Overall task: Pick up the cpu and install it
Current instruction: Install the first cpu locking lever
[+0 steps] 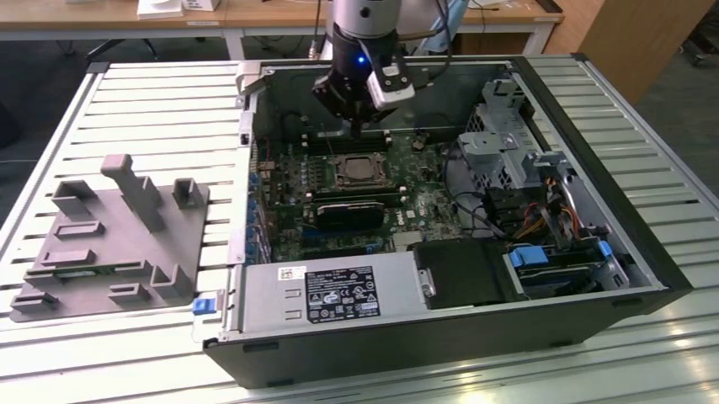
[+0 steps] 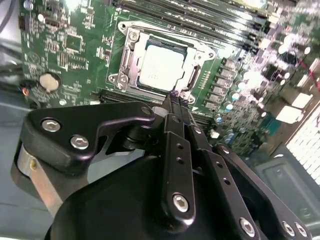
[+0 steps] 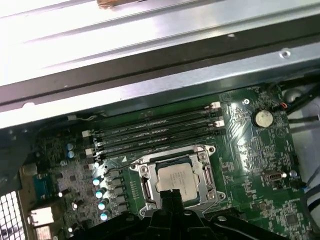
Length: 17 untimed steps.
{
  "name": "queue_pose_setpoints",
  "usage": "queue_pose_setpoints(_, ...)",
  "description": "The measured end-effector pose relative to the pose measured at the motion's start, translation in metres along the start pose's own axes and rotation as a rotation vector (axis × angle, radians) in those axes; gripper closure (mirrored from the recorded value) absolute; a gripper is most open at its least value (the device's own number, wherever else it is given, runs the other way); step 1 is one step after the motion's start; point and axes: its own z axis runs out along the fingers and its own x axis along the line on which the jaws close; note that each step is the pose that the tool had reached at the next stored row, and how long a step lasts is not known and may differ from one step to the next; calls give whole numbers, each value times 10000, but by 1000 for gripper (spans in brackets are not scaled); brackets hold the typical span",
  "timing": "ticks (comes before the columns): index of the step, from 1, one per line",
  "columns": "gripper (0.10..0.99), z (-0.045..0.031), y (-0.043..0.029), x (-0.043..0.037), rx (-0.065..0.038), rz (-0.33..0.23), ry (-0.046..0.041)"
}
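CPU [image 2: 161, 67] sits flat inside the socket [image 2: 131, 52] near the middle of the motherboard [image 2: 65, 45], within the open case [image 1: 607, 194] on the slatted table [image 1: 146, 101]. In both wrist views its silver top lies level and square to the socket frame, so the chip appears seated.

Judged from these pictures, the step in hand is placement. To do it well, keep the chip parallel to the frame, its edges aligned with the socket walls, and apply no sideways load that could drag it across the contacts beneath.

Claw [image 2: 178, 100]: the fingers stand pressed together with no visible gap and grip nothing. In the second wrist view the tips hang just beside the socket's near edge, over the frame; contact with the frame cannot be confirmed. In the exterior view the claw [image 1: 357, 126] hangs above the memory slots [image 1: 337, 135], near the case's far wall.
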Motion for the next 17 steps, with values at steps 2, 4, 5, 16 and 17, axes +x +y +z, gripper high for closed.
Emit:
queue_pose_setpoints(2, 980, 1, 0, 0, 8, -365, 11)
queue_pose_setpoints(4, 980, 1, 0, 0, 16, -723, 23)
queue_pose_setpoints(5, 980, 1, 0, 0, 20, -892, 28)
queue_pose_setpoints(16, 980, 2, -1, 7, 32, -1394, 44)
queue_pose_setpoints(17, 980, 2, -2, 10, 31, -1392, 44)
